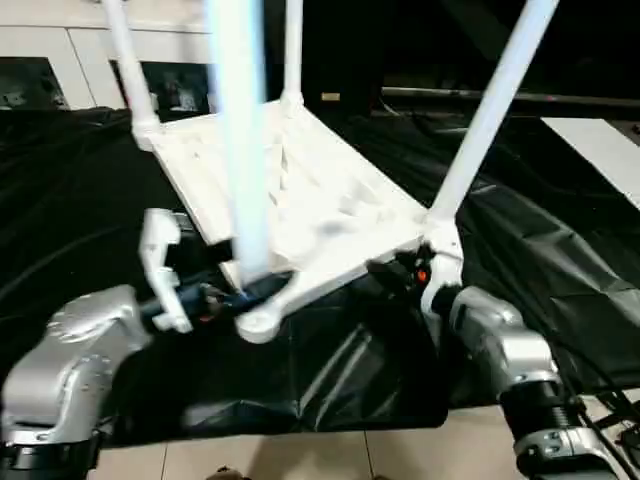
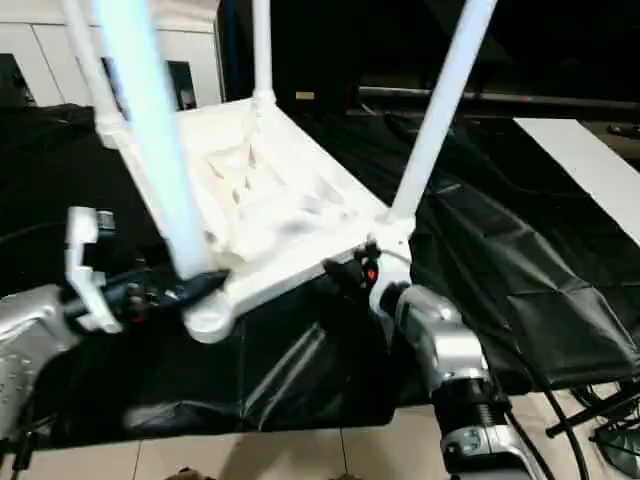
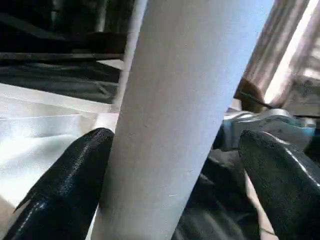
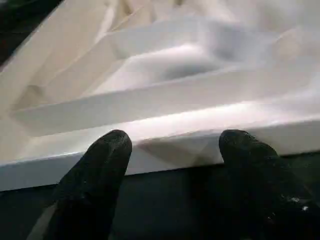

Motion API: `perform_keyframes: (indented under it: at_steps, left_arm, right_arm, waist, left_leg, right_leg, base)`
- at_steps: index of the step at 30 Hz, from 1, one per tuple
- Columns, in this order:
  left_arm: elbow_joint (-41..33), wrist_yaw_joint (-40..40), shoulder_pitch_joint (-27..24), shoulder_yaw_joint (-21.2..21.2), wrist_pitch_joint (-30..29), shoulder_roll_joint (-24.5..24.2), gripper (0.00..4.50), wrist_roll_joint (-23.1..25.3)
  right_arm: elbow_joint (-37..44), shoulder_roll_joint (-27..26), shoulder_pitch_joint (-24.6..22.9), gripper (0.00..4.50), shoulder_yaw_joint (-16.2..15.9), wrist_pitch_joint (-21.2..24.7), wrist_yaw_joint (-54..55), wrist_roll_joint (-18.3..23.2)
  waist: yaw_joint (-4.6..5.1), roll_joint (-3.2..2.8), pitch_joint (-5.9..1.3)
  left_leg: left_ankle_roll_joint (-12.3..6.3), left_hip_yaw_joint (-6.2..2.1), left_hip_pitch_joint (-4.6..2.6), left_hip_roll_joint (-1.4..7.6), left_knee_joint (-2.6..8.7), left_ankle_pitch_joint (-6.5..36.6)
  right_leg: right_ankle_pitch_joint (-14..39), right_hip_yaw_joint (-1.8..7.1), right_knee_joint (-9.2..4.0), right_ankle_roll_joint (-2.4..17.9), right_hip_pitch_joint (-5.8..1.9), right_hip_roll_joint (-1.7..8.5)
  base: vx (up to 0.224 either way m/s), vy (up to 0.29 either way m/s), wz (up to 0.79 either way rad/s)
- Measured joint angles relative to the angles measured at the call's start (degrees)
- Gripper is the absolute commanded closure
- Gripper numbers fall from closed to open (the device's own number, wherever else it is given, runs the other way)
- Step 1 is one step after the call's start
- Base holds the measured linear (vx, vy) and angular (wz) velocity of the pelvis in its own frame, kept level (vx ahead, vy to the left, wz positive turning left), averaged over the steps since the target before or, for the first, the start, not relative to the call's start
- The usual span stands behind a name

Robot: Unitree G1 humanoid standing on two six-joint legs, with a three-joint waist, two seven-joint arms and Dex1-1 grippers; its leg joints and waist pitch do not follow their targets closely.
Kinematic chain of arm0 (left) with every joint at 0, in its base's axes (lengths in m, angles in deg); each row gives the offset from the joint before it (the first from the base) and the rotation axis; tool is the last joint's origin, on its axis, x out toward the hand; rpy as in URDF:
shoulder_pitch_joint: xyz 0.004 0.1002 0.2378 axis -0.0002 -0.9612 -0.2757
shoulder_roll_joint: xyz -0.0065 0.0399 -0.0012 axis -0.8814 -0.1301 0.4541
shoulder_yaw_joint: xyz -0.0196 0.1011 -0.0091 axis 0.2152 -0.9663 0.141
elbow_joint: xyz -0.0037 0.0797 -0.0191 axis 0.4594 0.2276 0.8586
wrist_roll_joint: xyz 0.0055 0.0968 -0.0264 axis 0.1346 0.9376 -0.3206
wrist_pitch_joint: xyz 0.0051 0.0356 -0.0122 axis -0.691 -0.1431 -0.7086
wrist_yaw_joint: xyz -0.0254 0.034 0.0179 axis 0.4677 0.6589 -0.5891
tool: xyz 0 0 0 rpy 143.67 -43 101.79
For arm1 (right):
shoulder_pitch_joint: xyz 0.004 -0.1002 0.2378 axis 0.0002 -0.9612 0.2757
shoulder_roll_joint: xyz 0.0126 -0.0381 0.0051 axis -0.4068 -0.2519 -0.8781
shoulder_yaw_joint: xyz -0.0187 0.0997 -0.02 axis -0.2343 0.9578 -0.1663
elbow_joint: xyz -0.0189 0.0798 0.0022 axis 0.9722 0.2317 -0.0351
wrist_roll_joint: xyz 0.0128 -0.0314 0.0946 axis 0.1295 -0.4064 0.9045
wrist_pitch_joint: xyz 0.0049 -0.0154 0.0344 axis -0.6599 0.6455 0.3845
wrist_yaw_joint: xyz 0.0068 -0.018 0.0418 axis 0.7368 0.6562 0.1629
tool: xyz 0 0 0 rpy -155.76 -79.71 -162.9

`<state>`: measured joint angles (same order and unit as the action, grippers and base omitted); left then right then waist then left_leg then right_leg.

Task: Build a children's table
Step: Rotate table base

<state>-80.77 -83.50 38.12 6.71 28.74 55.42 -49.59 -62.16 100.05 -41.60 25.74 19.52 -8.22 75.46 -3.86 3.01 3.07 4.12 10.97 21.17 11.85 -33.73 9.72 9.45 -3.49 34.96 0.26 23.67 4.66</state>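
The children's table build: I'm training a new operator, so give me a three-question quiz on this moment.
1. True or false: the tabletop lies with its ribbed underside up.
2. How many legs stand in the corner sockets? A) two B) three C) four
3. The left gripper has its fingers on either side of the near-left ____.

Key: 1 true. 2 C: near-left leg, near-right leg, two far ones. 3 leg; the right gripper is open at the tabletop's edge, over the black cloth.
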Motion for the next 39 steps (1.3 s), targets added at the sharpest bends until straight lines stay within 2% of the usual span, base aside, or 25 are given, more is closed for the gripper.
perform_keyframes:
  at_steps: [5,10,17,26,32,39]
  left_arm:
    - [-1.3,1.4,3.0,-3.9,-2.2,2.5,0.04,-0.7]
    - [-2.0,2.0,5.0,-7.3,-3.6,5.0,0.04,-1.1]
    - [-3.0,2.9,7.6,-11.1,-4.1,9.2,0.04,-1.8]
    - [4.0,4.9,13.9,-15.9,-0.7,14.9,0.04,3.3]
    - [7.8,5.5,16.4,-18.8,3.0,16.5,0.04,7.0]
    - [14.1,9.7,18.1,-20.1,5.1,17.9,0.04,12.1]
  right_arm:
    - [-4.2,0.7,2.3,1.34,0.1,-1.9,2.4,-2.4]
    - [-5.3,0.8,2.6,1.34,1.8,-2.3,4.6,-2.4]
    - [-6.7,-1.1,3.3,1.34,1.7,-2.5,2.7,-2.2]
    - [-7.5,-4.1,4.1,1.34,0.3,-1.4,0.2,-2.1]
    - [-10.1,-5.2,5.8,1.34,-0.4,-1.5,-0.3,-2.8]
    - [-12.3,-6.2,7.0,1.34,-0.8,-2.3,-1.3,-3.3]
  waist:
    - [0.12,0.03,-0.02]
    - [0.53,0.03,-0.02]
    - [0.9,0.03,-0.03]
    - [1.94,0.15,-0.1]
    - [1.86,0.15,-0.1]
    - [1.62,0.13,-0.09]
  left_leg:
    - [0.0,0.11,-0.1,0.0,-0.01,0.0]
    - [0.0,0.09,-0.13,0.02,0.0,0.0]
    - [0.01,0.04,-0.14,0.03,-0.01,0.0]
    - [0.01,-0.06,-0.11,0.04,-0.04,0.0]
    - [0.01,-0.28,-0.15,0.03,-0.04,0.0]
    - [0.02,-0.32,-0.1,0.03,-0.03,0.0]
  right_leg:
    - [0.0,0.07,0.04,0.0,0.0,0.01]
    - [0.1,0.06,0.05,-0.2,0.01,-0.01]
    - [0.0,0.04,0.04,-0.2,0.01,-0.05]
    - [0.0,0.05,0.02,-0.2,0.02,-0.11]
    - [-0.1,-0.06,0.01,-0.1,0.03,-0.13]
    - [-0.1,-0.1,0.0,-0.1,0.06,-0.14]
  base:
    - [0.0,0.0,0.0]
    - [0.0,0.0,0.0]
    - [0.0,0.0,0.0]
    - [0.0,0.0,0.0]
    - [0.0,0.0,0.0]
    - [0.0,0.0,0.0]
